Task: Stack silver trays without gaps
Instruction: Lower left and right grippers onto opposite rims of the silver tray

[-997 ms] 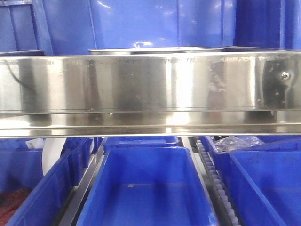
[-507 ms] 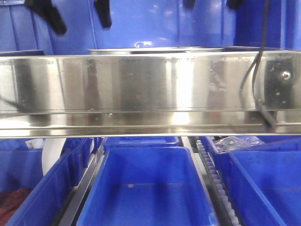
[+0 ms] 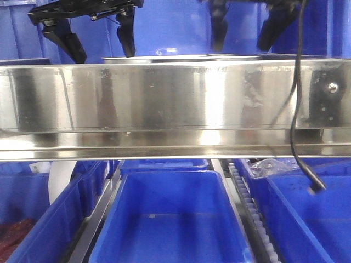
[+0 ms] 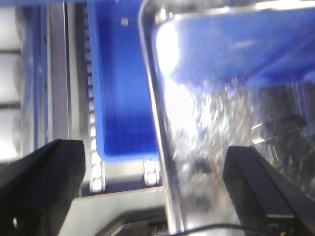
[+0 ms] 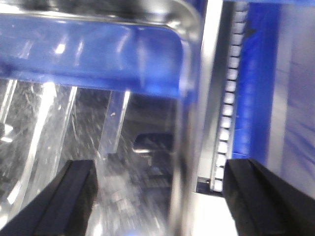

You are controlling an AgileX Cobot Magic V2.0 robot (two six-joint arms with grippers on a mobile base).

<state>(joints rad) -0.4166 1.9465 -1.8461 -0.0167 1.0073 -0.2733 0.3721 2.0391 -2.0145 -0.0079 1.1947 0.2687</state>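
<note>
A silver tray [image 3: 181, 57] lies on the upper shelf, only its thin rim showing above the steel rail. My left gripper [image 3: 100, 43] hangs open over the tray's left end. In the left wrist view the left gripper [image 4: 155, 189] has one finger either side of the tray's [image 4: 221, 123] left rim, above it. My right gripper [image 3: 245, 30] is open over the right end. From the right wrist, this gripper [image 5: 160, 196] straddles the right rim of the tray [image 5: 88, 128]. Whether more than one tray lies there cannot be told.
A broad steel shelf rail [image 3: 175, 104] with a screw crosses the front view. Deep blue bins [image 3: 170, 219] sit below it and others stand behind the tray. Roller tracks [image 4: 93, 147] run beside the tray. A black cable [image 3: 299, 137] dangles at the right.
Both grippers have come down into the front view from above, over the tray's two ends. The black cable hangs lower than before.
</note>
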